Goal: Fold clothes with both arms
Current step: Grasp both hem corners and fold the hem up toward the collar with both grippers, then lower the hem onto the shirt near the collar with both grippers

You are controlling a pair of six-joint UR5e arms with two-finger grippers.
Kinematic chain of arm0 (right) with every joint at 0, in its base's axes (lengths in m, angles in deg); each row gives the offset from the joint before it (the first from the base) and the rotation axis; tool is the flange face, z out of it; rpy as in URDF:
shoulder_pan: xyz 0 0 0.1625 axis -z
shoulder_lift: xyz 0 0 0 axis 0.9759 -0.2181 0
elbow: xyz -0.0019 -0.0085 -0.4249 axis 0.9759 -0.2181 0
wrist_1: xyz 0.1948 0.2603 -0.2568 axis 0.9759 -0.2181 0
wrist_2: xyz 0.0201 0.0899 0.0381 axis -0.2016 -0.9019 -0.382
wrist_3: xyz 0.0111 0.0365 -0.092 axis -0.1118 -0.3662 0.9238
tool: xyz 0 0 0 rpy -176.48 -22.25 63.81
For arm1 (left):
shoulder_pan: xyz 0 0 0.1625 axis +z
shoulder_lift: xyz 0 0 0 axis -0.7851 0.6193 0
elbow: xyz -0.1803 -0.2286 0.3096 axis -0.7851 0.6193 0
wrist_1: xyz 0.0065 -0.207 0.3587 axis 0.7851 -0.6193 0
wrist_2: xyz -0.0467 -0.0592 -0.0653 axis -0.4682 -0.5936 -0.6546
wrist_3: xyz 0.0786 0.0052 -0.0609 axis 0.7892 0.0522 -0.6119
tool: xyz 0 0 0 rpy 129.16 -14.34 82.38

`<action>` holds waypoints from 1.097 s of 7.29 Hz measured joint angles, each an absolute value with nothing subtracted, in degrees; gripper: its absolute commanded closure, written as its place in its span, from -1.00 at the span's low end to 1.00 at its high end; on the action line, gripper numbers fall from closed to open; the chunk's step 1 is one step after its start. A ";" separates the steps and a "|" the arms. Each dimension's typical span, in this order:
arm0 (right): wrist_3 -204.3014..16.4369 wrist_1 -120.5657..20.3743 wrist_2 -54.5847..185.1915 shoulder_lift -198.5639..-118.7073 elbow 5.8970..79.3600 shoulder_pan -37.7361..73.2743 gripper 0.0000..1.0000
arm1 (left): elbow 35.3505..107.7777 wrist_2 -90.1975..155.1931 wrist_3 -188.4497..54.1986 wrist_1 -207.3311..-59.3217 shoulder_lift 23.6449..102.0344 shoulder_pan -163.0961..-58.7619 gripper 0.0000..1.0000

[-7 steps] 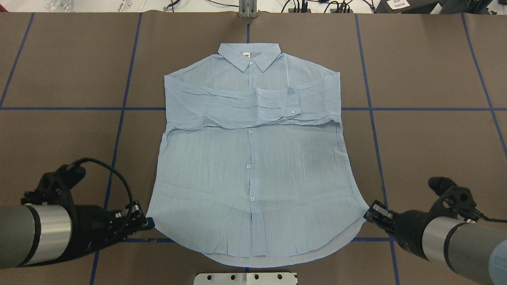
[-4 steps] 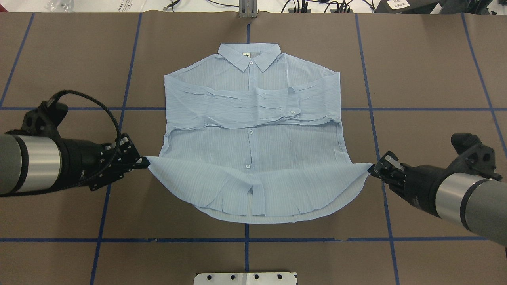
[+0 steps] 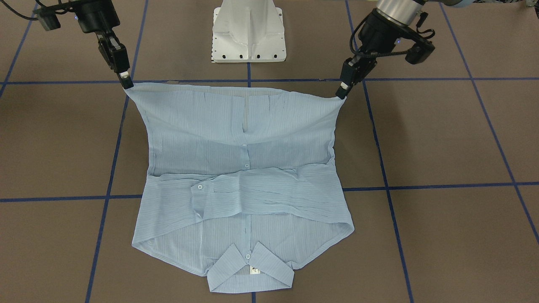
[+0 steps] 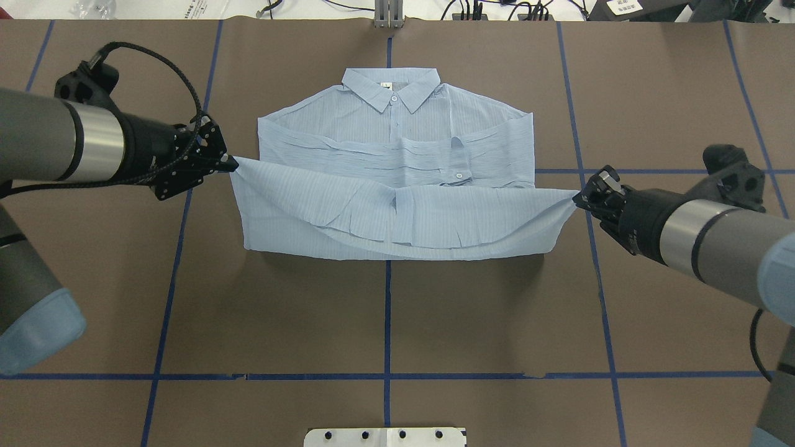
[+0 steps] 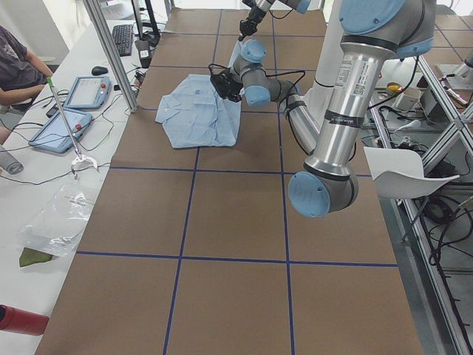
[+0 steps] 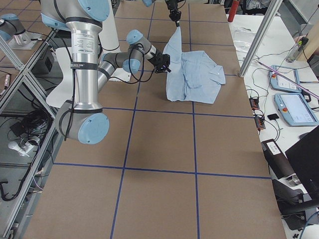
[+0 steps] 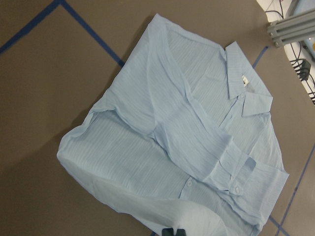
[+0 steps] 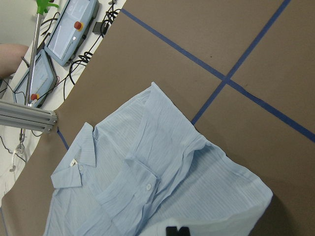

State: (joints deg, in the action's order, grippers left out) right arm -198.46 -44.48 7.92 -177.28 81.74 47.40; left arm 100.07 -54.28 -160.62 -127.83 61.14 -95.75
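One light-blue shirt (image 4: 395, 127) is laid out button-side up in the middle of the brown table (image 4: 497, 298). Its collar (image 4: 391, 87) is at the end far from the robot, and both sleeves (image 4: 372, 162) are folded across the chest. The shoulders and collar lie flat. The bottom hem (image 4: 348, 186) is off the table, stretched between the two grippers and hanging over the lower half of the body. In the overhead view it sits about level with the folded sleeves, sagging a little in the middle.

The left gripper (image 4: 228, 164) is pinched tight on the hem corner on its side, and the right gripper (image 4: 577, 198) is clamped the same way on the opposite corner. Both arms reach down from above at the table's two sides.

There's a tiny neck label (image 3: 254, 270) inside the collar. Blue tape lines (image 4: 388, 323) mark a grid on the table, and the white pedestal base (image 3: 248, 29) sits at the robot's edge.
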 measured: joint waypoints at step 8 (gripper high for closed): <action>-175.49 -46.93 -2.42 -151.14 42.80 31.53 1.00 | 65.12 -52.27 -153.27 -145.32 74.16 -99.61 1.00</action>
State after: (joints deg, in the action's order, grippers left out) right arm -175.49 -46.93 -2.42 -151.14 42.80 31.53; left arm 65.12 -52.27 -153.27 -145.32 74.16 -99.61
